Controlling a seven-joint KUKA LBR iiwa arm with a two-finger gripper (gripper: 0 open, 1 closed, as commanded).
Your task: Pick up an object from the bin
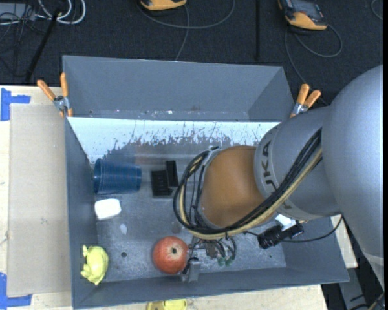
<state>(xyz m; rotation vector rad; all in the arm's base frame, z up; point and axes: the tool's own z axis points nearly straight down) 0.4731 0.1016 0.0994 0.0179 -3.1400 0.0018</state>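
- You see the arm (pixel 349 154) entering from the right, its orange-covered wrist bent down over the near floor of the bin (pixel 181 89).
- The end effector (pixel 193 268) sits low by the near wall, just beside the red apple (pixel 170 255), on its right.
- You cannot tell whether the end effector is clenched or released.
- A blue cup (pixel 116 176), a white piece (pixel 107 208) and a yellow toy (pixel 95 263) lie well apart to the left.

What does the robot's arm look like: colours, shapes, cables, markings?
The arm is thick, rounded and silver-grey, with dark lettering on one link. An orange-brown cover sits at its wrist, with black and pale cables looped round it. The claw is small and dark.
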